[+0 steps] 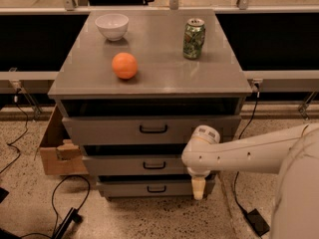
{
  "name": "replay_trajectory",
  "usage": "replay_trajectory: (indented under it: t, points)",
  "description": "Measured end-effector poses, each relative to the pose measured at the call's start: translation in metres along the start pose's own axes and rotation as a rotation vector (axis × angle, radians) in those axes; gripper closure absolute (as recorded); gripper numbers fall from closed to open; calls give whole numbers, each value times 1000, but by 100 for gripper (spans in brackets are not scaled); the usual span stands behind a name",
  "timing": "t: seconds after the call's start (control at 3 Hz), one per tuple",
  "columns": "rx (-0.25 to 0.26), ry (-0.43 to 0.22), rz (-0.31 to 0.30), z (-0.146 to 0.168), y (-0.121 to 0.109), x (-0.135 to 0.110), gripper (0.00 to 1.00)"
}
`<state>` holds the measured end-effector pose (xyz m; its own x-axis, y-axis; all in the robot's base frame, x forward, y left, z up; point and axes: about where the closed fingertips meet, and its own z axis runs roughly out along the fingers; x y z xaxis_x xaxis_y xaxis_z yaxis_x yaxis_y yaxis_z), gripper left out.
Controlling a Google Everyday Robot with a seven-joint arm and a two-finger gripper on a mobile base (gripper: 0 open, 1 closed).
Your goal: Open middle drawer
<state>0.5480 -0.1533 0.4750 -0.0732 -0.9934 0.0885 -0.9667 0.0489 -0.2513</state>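
The grey cabinet (149, 86) stands on a speckled floor with three drawers stacked in its front. The middle drawer (129, 165) sits between the top drawer (109, 130) and the bottom drawer (124, 188), and its small black handle (154, 165) is at the centre of its front. A dark gap shows above each drawer front. The white arm (249, 156) reaches in from the right, and its rounded wrist covers the right end of the middle drawer's front. The gripper (198, 187) hangs from that wrist pointing down, in front of the right end of the bottom drawer, lower than the middle drawer's handle and off to its right, not touching it. Whether the gripper is clenched or released cannot be told. On the cabinet top lie a white bowl (111, 26) at the back left, an orange (124, 65) nearer the front, and a green can (193, 38) upright at the back right. A cardboard box (54, 151) sits on the floor at the cabinet's left side.
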Motion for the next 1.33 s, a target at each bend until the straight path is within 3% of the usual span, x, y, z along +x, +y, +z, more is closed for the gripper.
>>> replay_trajectory:
  t: [0.67,1.0,1.33]
  points:
    - [-15,-14,1,29,-28,1,0]
    - [-41,-41,27,49,-30,1,10]
    - [-56,-53,39,57,-26,3,33]
